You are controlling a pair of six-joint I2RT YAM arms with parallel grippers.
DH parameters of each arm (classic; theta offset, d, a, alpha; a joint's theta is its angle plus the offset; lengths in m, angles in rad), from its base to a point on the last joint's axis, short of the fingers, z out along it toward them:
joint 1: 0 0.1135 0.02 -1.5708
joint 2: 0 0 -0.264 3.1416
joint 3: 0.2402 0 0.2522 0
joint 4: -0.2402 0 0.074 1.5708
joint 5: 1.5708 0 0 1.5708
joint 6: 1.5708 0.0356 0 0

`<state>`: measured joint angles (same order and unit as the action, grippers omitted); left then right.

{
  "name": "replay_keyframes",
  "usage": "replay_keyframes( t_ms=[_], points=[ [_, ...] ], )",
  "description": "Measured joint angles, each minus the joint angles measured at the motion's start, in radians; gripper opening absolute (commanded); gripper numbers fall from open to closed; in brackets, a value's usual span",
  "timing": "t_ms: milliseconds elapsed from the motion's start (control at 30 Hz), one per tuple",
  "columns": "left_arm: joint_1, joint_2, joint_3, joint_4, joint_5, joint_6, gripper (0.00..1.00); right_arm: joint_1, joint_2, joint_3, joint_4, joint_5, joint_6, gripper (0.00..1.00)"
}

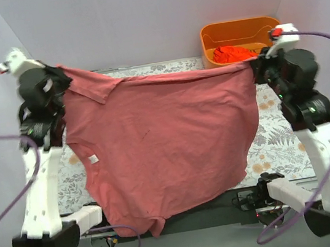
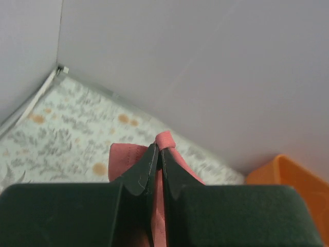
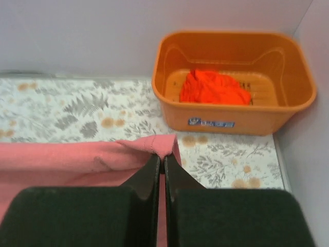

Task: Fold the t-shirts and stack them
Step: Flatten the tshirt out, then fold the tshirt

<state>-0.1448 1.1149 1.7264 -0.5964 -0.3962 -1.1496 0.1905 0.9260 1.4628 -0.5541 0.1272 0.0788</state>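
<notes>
**Surface**: floral-patterned, and largely hidden in the top view by the suspended garment.

**Pink-red t-shirt**: lifted off the surface and spread open between the two arms. Its upper edge runs left to right as a nearly taut line from one claw to the other. This is the long axis for the coming move. The body of the cloth hangs below that line, and in the top view its lowest corner reaches past the near edge of the surface.

**Basket**: stands at the far right corner of the surface, just beyond the right arm.

**Orange-red t-shirt**: lies bunched inside the basket, well apart from both claws.

**Left claw**: clenched on the left end of the upper edge. The wrist view shows cloth pinched between the closed fingers.

**Right claw**: clenched on the right end of the same edge, with a corner of cloth protruding above the fingertips.

**White label**: visible on the cloth near its left side.

**Assessment:** neither arm is nearer, since each holds one end. Laying the garment flat probably requires both claws to descend together, keeping the edge stretched. If the descent is uneven, the cloth is likely to bunch.
</notes>
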Motion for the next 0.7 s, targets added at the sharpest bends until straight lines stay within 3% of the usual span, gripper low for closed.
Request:
replay_keyframes(
  t_ms=[100,167,267,400,533,700],
  points=[
    [0.005,0.159,-0.198,0.083,0.021,0.0,0.0,-0.008,0.13,-0.159,0.111,0.001,-0.004,0.01],
    [0.006,0.322,-0.245,0.118,0.037,0.0,0.0,-0.023,0.282,-0.254,0.209,0.0,-0.003,0.01],
    [0.008,0.6,-0.26,0.141,0.069,-0.002,0.0,-0.052,0.508,-0.335,0.288,-0.013,0.002,0.01],
    [0.012,0.816,-0.24,0.13,0.105,-0.009,0.0,-0.094,0.71,-0.345,0.337,-0.055,0.009,0.01],
    [0.021,0.923,-0.166,0.127,0.136,-0.019,0.0,-0.124,0.81,-0.297,0.394,-0.102,0.016,0.01],
    [0.031,0.929,-0.089,0.128,0.164,-0.026,0.0,-0.148,0.827,-0.259,0.447,-0.139,0.022,0.01]
  ],
)
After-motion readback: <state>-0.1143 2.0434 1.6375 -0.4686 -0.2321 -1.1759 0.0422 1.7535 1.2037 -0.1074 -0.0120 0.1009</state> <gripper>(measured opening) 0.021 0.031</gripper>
